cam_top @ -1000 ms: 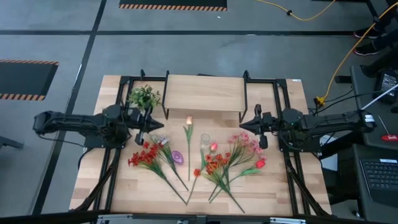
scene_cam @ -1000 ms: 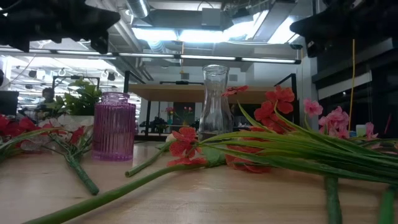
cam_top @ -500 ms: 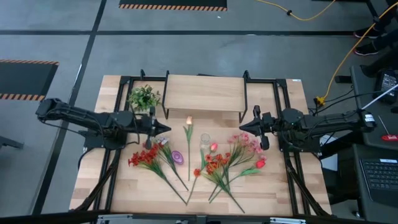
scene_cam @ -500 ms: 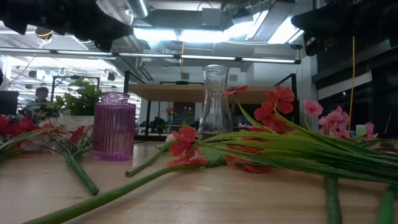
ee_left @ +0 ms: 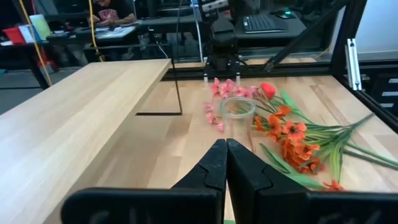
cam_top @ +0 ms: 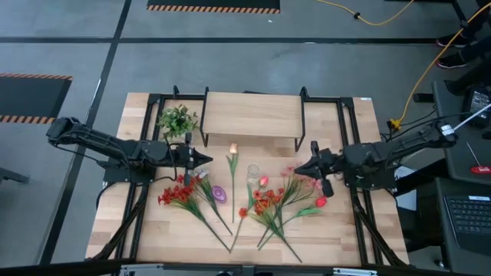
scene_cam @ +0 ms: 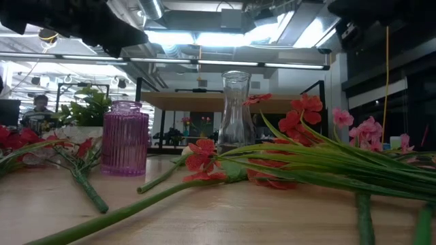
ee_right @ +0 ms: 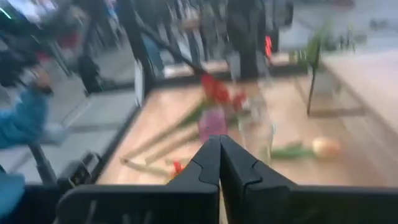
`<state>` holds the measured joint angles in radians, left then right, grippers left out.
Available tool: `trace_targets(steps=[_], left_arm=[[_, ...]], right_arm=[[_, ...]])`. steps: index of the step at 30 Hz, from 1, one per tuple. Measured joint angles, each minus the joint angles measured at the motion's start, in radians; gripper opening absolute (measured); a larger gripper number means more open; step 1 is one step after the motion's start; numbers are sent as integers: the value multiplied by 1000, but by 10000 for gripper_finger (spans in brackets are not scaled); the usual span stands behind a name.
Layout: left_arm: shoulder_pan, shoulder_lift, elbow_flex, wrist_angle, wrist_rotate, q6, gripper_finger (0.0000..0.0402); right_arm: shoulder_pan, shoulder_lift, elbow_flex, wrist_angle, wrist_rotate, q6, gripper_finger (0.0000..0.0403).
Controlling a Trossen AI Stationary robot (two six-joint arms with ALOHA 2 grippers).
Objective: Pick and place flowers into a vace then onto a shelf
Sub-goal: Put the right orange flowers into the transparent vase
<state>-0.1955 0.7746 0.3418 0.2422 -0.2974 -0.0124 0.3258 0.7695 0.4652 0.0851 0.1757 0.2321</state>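
Nothing is yet gripped. The left claw, centre-left of the high view, is pressed together and empty; the right claw, centre-right above the pink spray, likewise.

The flowers lie loose across the lower middle of the surface, stems overlapping in a fan. Risk: a claw lifting one stem may drag its tangled neighbours, or sweep the clear glass vase over, since it stands among the blooms.

The clear glass vase appears empty, though the glass makes this hard to confirm; the purple ribbed vase holds nothing visible. The shelf, upper centre, is bare.
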Motion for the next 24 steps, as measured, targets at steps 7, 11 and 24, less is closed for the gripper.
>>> trace_targets(steps=[7, 11, 24], left_arm=[[1, 0, -5, -11, -1, 9, 6], [1, 0, -5, -15, -34, 17, 6], [1, 0, -6, -11, -35, 17, 4]], right_arm=[[147, 191, 168, -122, 67, 92, 1], [228, 302, 293, -322, 182, 232, 1], [430, 665, 665, -709, 235, 652, 0]])
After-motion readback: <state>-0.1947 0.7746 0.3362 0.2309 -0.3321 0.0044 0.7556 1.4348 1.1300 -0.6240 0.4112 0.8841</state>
